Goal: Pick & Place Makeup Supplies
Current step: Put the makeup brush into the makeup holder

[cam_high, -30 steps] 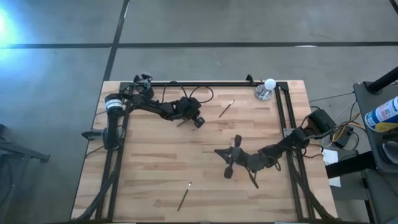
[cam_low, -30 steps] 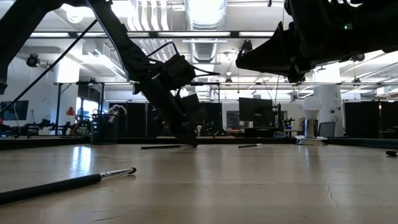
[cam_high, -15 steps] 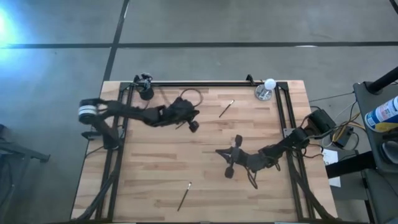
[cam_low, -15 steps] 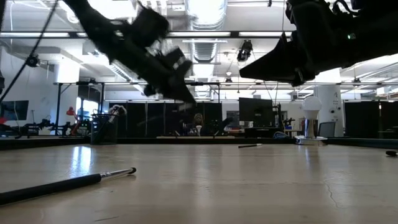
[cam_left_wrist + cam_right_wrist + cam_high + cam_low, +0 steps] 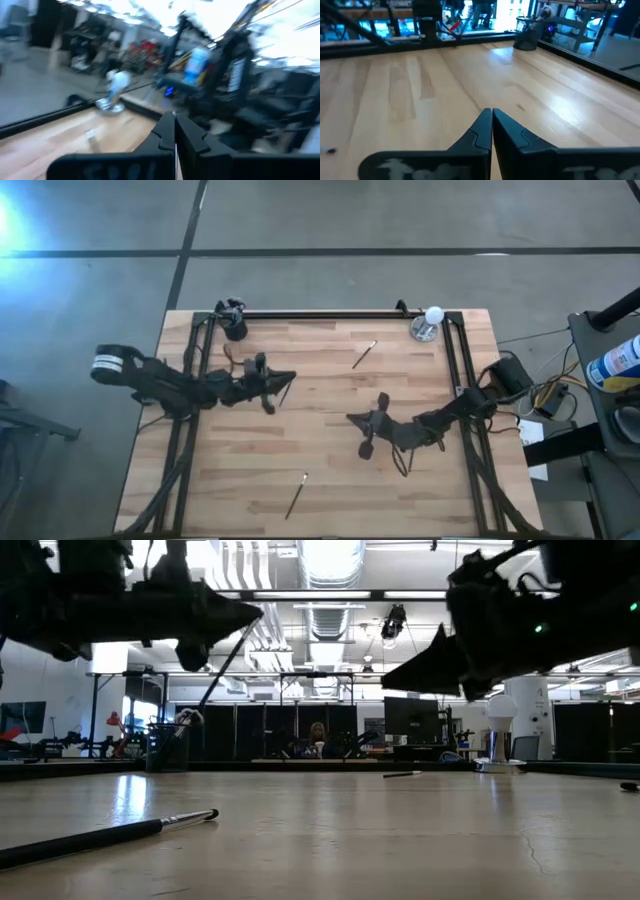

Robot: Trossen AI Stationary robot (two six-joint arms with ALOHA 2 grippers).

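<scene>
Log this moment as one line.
left gripper: shut on brush, held above table | right gripper: shut, empty, over mid-table

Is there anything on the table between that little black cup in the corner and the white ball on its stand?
From above, the stretch between the black cup and the white ball holds a thin dark brush, with the black frame bar running along the table's edge behind.

Left gripper [image 5: 287, 378] raised, jaws closed, right gripper [image 5: 350, 419] likewise
</scene>
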